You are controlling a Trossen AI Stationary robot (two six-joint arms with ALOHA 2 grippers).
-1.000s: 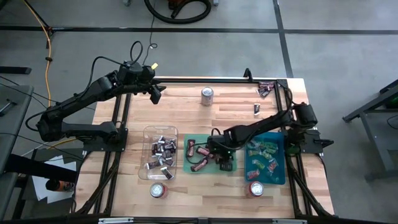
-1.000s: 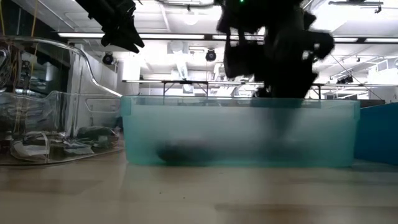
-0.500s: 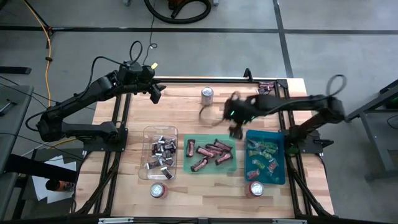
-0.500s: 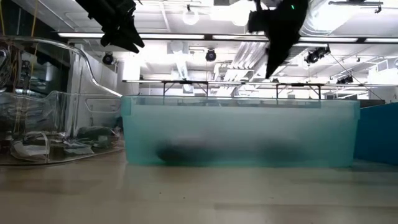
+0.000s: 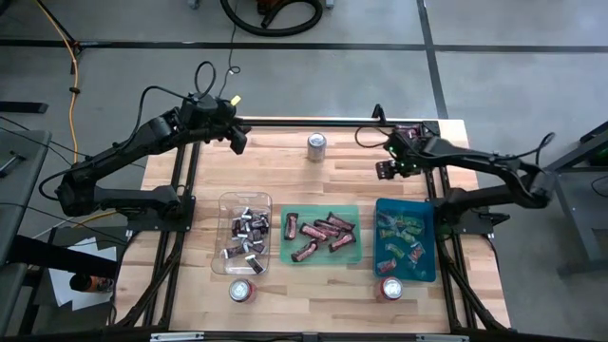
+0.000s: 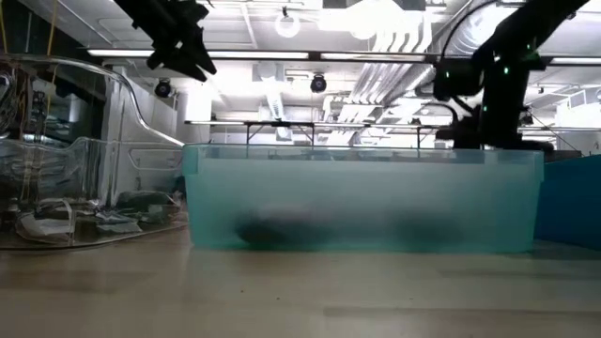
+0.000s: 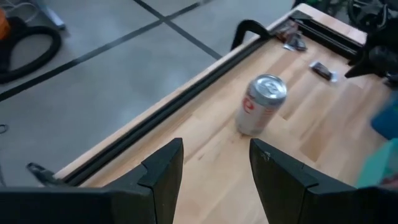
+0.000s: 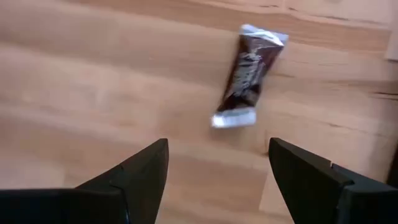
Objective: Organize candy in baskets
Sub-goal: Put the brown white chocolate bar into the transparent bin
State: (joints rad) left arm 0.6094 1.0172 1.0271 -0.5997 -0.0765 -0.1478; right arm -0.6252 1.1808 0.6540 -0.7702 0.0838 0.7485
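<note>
So from my seat: the right gripper [image 5: 385,169] is out over the bare wood around 1 o'clock of the table [image 5: 285,161], fingers [image 8: 140,171] spread wide with nothing between them. Its wrist view looks straight at one maroon-brown candy [image 8: 247,74] lying flat on the boards, just ahead of the fingertips and not touched. A few more loose pieces [image 5: 408,133] sit up in the far corner at about 1 o'clock, right by the black frame rail [image 5: 304,121].

The left gripper [image 5: 237,141] hangs over the table edge near 11 o'clock, fingers parted and holding nothing. Its camera sees a silver can [image 7: 261,104] standing upright on the wood.

The three trays are lined up toward 6 o'clock. The clear basket [image 5: 226,266] at about 7 o'clock has the dark and silver pieces, the green basket [image 5: 353,258] in the middle holds maroon-brown ones [image 5: 318,231], and the teal basket [image 5: 427,271] at 5 o'clock holds green and pink ones [image 5: 399,228]. Two red-topped cans [image 5: 241,290] stand just in front of the trays, one by the clear, one by the teal.
</note>
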